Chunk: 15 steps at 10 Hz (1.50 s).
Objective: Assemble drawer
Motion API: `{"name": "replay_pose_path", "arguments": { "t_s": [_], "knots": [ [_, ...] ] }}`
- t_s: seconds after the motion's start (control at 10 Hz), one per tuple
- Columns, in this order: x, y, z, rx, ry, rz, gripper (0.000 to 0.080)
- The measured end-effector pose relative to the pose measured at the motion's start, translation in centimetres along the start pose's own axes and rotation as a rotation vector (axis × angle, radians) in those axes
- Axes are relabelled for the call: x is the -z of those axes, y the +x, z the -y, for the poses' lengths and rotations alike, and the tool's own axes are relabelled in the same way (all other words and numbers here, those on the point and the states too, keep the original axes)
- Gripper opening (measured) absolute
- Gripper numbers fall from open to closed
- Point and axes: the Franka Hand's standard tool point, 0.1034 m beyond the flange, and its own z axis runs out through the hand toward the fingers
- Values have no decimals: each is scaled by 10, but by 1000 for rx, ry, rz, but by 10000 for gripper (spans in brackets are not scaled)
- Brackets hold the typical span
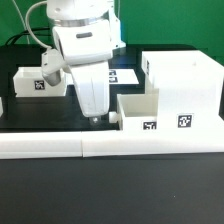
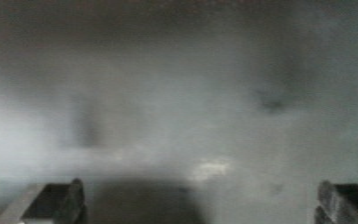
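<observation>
The drawer's large white housing (image 1: 186, 82) stands at the exterior view's right, with a tag on its front. One small white tray (image 1: 139, 112) sits against its left front, also tagged. A second tray (image 1: 38, 80) sits at the back left. My gripper (image 1: 95, 117) hangs fingers down over the dark table, just left of the near tray and not touching it. In the wrist view my gripper (image 2: 202, 205) shows two fingertips (image 2: 55, 203) far apart, with only a blurred grey surface between them. It is open and empty.
A long white straight bar (image 1: 90, 148) runs across the middle of the table. The marker board (image 1: 122, 75) lies flat behind my arm, partly hidden by it. Dark cables lie at the back left.
</observation>
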Motion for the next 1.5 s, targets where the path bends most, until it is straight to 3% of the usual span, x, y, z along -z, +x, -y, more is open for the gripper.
{"name": "replay_pose_path", "arguments": {
  "t_s": [0.3,0.8,1.1,1.3,1.5],
  "knots": [
    [-2,26,-4,-25,5,-7,648],
    [-1,57,-26,-81,-8,-15,648],
    [-3,45,-23,-69,-7,-11,648],
    [-4,30,-18,-67,-31,-6,648],
    [-1,17,-1,-65,-64,3,648]
  ]
}}
